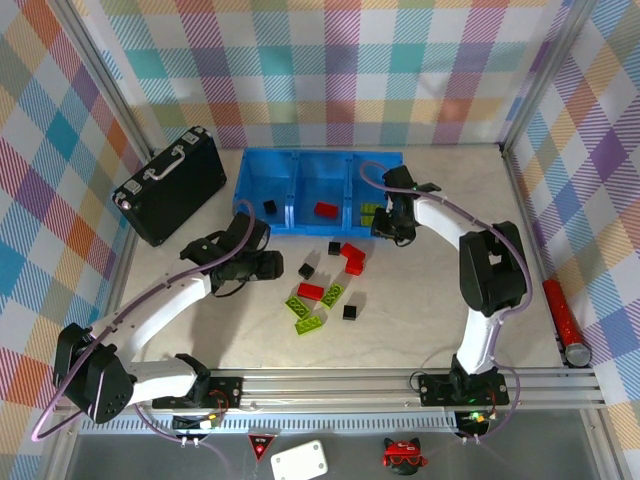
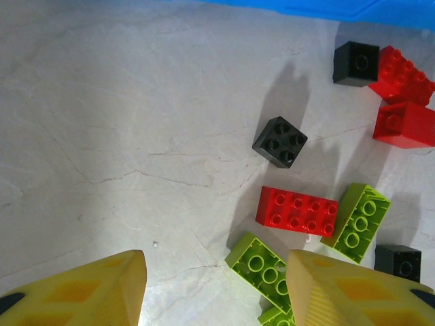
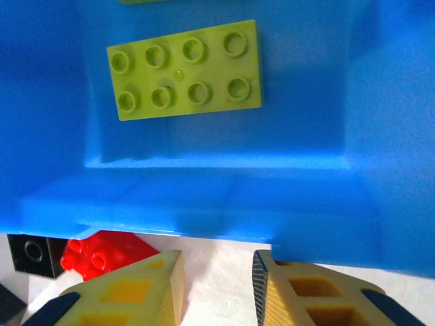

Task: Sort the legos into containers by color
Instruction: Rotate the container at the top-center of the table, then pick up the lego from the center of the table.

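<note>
A pale, marble-veined tabletop (image 1: 430, 320) sits inside walls of pastel plaid cloth (image 1: 330, 70). Just short of its centre the loose legos (image 1: 322, 292) lie scattered on bare table: red, lime-green and small black studded plastic bricks. At 9 o'clock of that scatter the left gripper (image 1: 270, 265) hovers released, its yellow fingers (image 2: 102, 292) spread wide with nothing between them. Its wrist view shows a long red brick (image 2: 296, 210), a black cube (image 2: 280, 141) and lime-green bricks (image 2: 357, 221) off toward 1 o'clock.

Farther off, the right gripper (image 1: 392, 226) hangs at the near wall of the long bright-blue three-compartment plastic tray (image 1: 320, 153). Its jaws stand close with a slim gap and grasp nothing. The tray's left compartment holds a small black block (image 1: 269, 207), the middle a short red brick (image 1: 326, 209), and the right two lime-green pieces (image 3: 185, 69). A black briefcase (image 1: 172, 185) lies at 10 o'clock.
</note>
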Controlling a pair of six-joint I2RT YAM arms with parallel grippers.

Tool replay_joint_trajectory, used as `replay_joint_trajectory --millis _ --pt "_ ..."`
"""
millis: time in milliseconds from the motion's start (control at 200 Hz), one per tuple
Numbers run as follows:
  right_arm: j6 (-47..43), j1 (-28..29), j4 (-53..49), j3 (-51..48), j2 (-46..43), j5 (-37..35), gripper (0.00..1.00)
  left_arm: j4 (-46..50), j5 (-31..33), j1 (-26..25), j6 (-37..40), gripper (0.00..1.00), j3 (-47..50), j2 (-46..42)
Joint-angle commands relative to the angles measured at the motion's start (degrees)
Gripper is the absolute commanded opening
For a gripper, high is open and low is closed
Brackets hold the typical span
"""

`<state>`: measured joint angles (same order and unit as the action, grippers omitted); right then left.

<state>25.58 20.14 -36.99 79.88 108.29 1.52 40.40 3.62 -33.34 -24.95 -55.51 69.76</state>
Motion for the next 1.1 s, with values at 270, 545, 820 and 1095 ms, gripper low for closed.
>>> replay_joint_trajectory --millis 270,545,820,1095 --pt "-2.95 -1.47 -4.49 4.89 -0.03 -5.84 0.34 1.01 1.84 -3.24 -2.43 0.57 1.71 -1.81" --pt "-3.31 -1.66 -6.18 1.26 -8.87 -3.87 0.35 -0.29 1.79 -6.65 -4.65 0.57 1.65 3.22" --pt "-1.58 -1.64 -7.52 -6.41 -21.95 -0.29 0.36 -0.37 3.12 -12.63 -4.9 0.57 -2.97 14.27" --pt "-1.03 -1.67 -9.65 -11.64 -30.24 -0.98 0.36 1.84 2.26 -14.73 -4.56 0.58 -11.78 27.16"
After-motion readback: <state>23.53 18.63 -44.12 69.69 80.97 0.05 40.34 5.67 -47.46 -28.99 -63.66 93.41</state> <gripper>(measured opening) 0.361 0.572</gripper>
